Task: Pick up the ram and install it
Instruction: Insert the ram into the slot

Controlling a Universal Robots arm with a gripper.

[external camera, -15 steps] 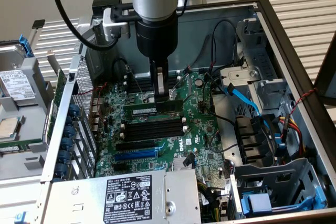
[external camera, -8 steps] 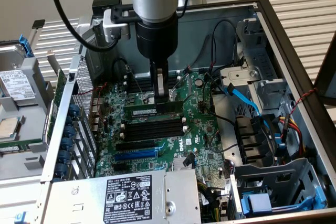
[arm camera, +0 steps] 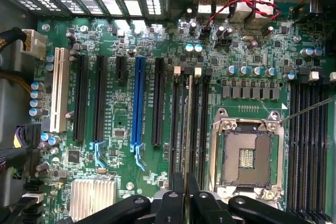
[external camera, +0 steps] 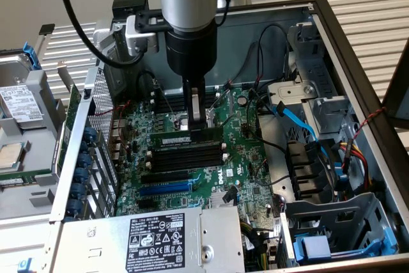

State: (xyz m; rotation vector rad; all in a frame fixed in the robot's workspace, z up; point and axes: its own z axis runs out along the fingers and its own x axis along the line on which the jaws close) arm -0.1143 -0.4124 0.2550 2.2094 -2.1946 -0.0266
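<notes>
While the hand (external camera: 197, 124) pinched the ram (external camera: 177, 139) narrowly at mid-length, the thin green stick stood on edge along the far side of the black memory slots (external camera: 188, 156). It looked light, stiff and fragile, best gripped gently at its middle.

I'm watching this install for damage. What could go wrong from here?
The gripper is shut on the ram, down at the black memory slots. If it is off line with a slot, pressing could bend it. The open processor socket lies right beside; a slip could hit its contacts.
</notes>
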